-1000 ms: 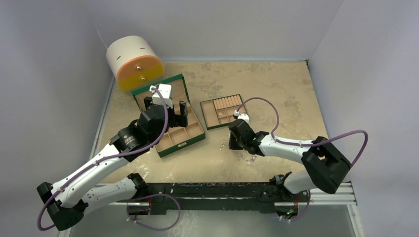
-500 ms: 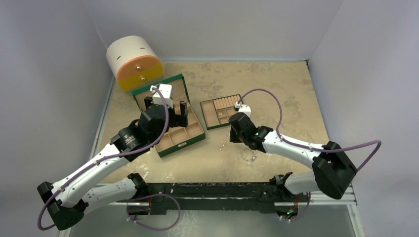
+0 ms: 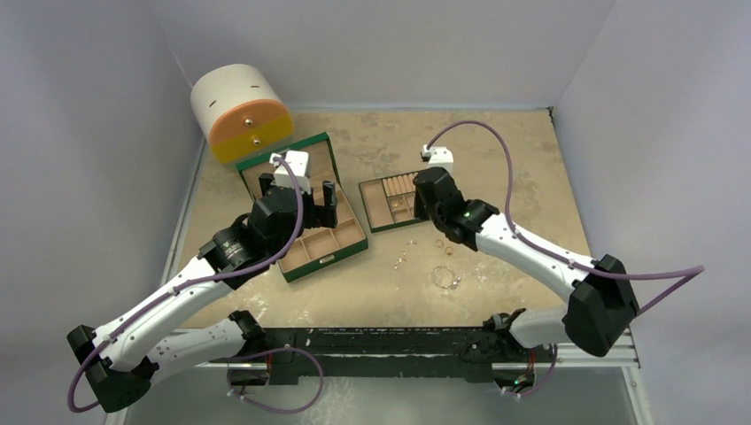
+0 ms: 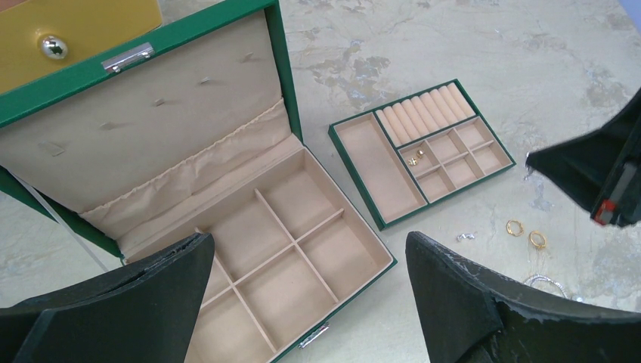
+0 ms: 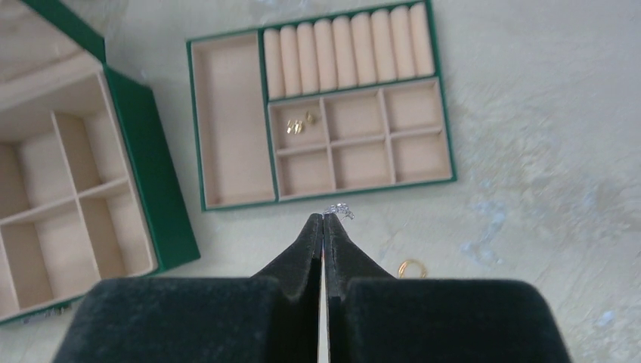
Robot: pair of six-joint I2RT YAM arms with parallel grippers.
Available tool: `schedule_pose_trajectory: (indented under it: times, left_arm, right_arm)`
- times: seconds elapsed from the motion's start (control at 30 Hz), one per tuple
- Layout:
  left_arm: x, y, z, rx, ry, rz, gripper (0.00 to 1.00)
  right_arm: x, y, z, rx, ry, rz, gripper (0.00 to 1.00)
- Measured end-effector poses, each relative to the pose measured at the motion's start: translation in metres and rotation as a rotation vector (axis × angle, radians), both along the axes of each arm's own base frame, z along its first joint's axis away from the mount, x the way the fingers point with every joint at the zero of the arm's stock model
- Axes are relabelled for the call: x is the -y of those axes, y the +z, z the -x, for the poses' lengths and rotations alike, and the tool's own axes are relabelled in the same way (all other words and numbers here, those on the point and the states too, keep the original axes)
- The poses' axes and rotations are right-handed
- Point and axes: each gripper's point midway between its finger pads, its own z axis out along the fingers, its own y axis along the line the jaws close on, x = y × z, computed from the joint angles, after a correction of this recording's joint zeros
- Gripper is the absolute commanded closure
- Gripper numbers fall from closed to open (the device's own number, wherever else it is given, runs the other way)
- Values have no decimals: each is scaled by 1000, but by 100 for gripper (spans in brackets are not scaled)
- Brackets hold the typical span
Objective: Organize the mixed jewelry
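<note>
My right gripper [image 5: 323, 216] is shut on a tiny silvery earring [image 5: 339, 209] and holds it above the near edge of the small green tray [image 5: 195, 121]. In the top view the right gripper [image 3: 425, 217] hangs at the tray's [image 3: 367, 212] right end. Two small gold earrings [image 5: 298, 123] lie in one tray compartment. On the table lie two gold rings [image 3: 443, 245], small silvery pieces [image 3: 400, 258] and the thin wire hoop [image 3: 445, 277]. My left gripper [image 4: 308, 249] is open and empty above the open green box [image 4: 291, 83].
The green box [image 3: 350, 250] stands open at the left, its tan compartments bare. The round white-and-orange drawer case [image 3: 235, 102] sits at the far left corner. White walls enclose the table on three sides.
My right gripper has lifted from the loose jewelry near the table's front and moved away toward the tray, shut on the silvery earring. The left arm has not moved.
</note>
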Motion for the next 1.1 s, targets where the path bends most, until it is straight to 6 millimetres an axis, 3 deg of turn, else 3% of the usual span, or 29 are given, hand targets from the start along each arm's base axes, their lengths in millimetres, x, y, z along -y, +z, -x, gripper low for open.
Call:
schedule_pose_trajectory:
  times: [0.13, 0.33, 0.73, 1.1]
  left_arm:
    - [0, 0, 0, 0, 0, 0, 2]
    - [0, 0, 0, 0, 0, 0, 2]
    - [0, -1, 0, -2, 2, -4, 2]
    - [-1, -1, -1, -1, 6, -6, 2]
  right_arm:
    - [9, 6, -24, 16, -22, 17, 100]
    - [13, -21, -48, -43, -26, 52, 100]
    - [1, -77, -67, -150, -4, 49, 100]
    - [-4, -93, -87, -172, -5, 19, 100]
